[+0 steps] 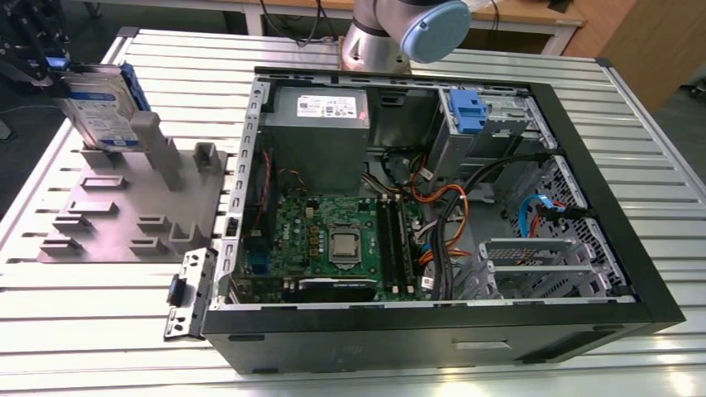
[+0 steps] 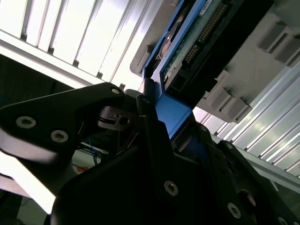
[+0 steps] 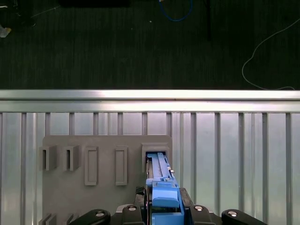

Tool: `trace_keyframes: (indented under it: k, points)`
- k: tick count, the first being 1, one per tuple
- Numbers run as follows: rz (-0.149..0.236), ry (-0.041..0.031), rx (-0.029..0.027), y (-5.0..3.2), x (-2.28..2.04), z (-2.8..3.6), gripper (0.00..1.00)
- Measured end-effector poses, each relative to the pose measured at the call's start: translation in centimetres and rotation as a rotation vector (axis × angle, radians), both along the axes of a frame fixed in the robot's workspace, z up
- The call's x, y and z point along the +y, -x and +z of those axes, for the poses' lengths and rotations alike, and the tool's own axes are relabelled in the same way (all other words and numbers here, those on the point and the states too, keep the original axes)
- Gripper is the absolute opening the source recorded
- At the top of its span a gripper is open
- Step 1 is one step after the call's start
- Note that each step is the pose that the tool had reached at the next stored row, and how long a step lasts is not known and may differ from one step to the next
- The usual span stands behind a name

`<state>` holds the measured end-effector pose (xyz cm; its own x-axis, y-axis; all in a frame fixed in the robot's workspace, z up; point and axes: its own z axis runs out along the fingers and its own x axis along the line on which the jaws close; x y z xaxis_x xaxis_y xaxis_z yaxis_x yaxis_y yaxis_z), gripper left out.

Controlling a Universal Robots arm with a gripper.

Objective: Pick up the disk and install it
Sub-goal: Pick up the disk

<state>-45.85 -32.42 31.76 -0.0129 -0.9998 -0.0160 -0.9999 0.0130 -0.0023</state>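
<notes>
The disk (image 1: 97,103) stands on edge at the far corner of a grey slotted fixture (image 1: 121,215), at the exterior view's left; its white-and-blue label and blue bracket show. My gripper (image 1: 39,66) is at its upper end, shut on the blue bracket. In the first wrist view the bracket edge of the disk (image 3: 161,187) runs from between the gripper (image 3: 161,213) down into the fixture's end slot (image 3: 157,152). In the second wrist view the black fingers (image 2: 150,122) clamp the blue bracket, and the disk's green circuit board (image 2: 197,42) faces the camera.
An open black computer case (image 1: 617,248) lies on the slatted aluminium table (image 1: 88,331), with a motherboard, a grey power-supply box (image 1: 320,112) and a drive bay with a blue latch (image 1: 467,112). The arm's base (image 1: 386,41) stands behind the case. Beyond the table edge (image 3: 150,96) is dark floor.
</notes>
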Motion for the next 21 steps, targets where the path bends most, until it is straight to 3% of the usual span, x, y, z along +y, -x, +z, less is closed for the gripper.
trace_keyframes:
  k: [21]
  points:
    - [0.0,0.0,0.0,0.0,0.0,0.5,0.37]
